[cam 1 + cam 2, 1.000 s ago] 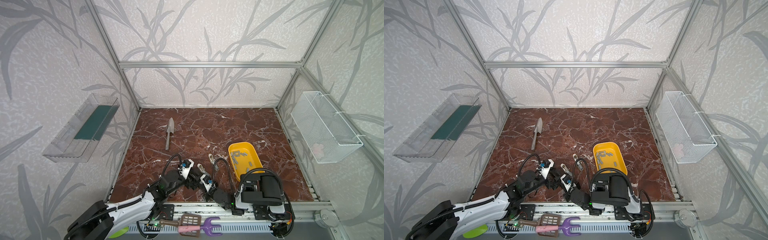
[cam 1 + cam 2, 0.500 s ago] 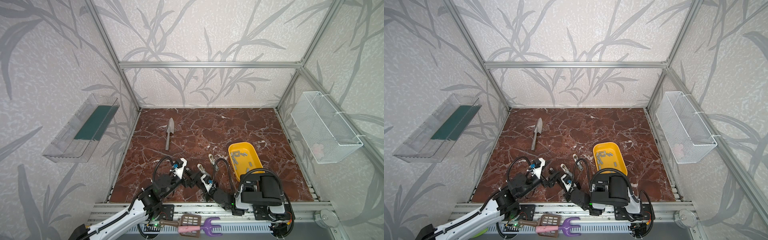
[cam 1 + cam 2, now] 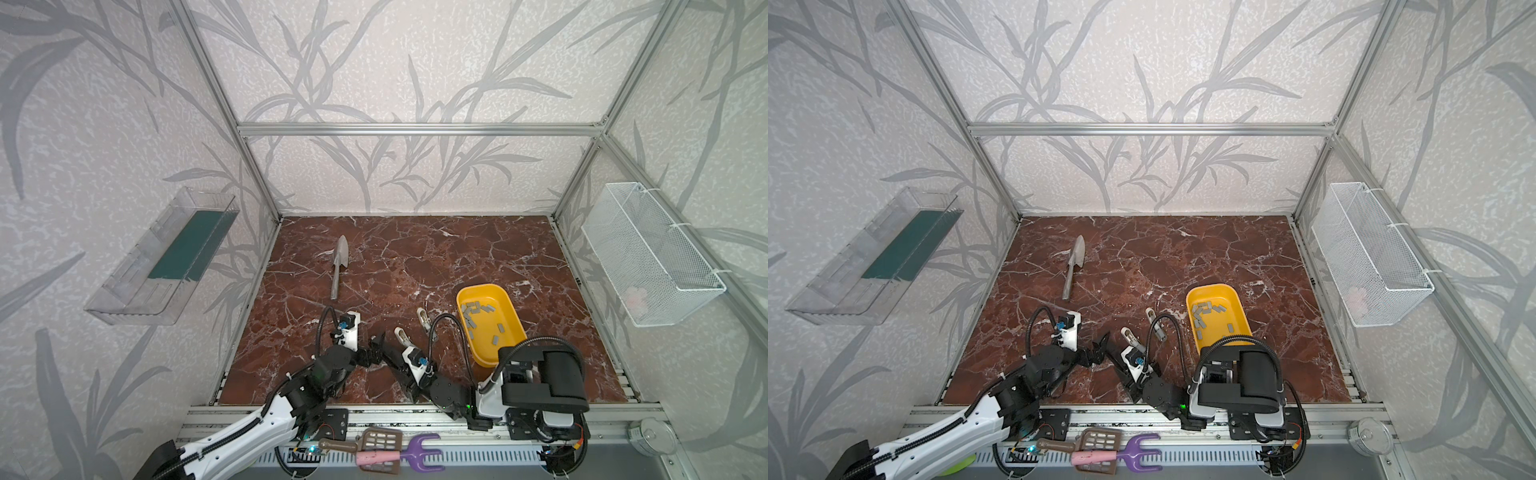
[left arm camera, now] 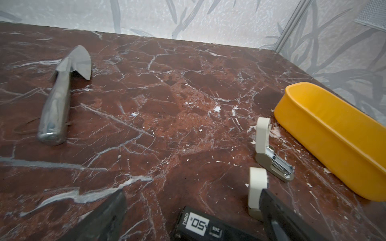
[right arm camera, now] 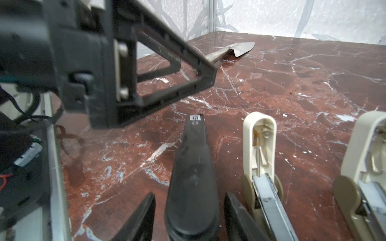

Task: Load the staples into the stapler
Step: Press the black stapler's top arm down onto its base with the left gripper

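The black stapler (image 5: 192,167) lies on the marble floor near the front edge. My right gripper (image 5: 190,196) is open, one finger on each side of its rounded end with a gap on both sides. My left gripper (image 4: 192,194) is open wide over its other, labelled end (image 4: 196,226). In both top views the two grippers (image 3: 372,349) (image 3: 392,359) meet there, and the stapler cannot be told from their black parts. The grey staples (image 3: 478,309) (image 3: 1208,309) lie loose in the yellow tray (image 3: 482,286) (image 3: 1212,286) to the right.
Two cream-white oblong pieces with metal rails (image 5: 259,141) (image 5: 365,146) lie right beside the stapler, between it and the tray (image 4: 334,133). A metal trowel (image 3: 338,266) (image 4: 60,96) lies farther back on the left. A wire basket (image 3: 652,253) hangs on the right wall and a clear shelf (image 3: 162,257) on the left wall.
My right gripper's jaws have opened away from the stapler's sides. My left arm has shifted a little to the left and stays open.
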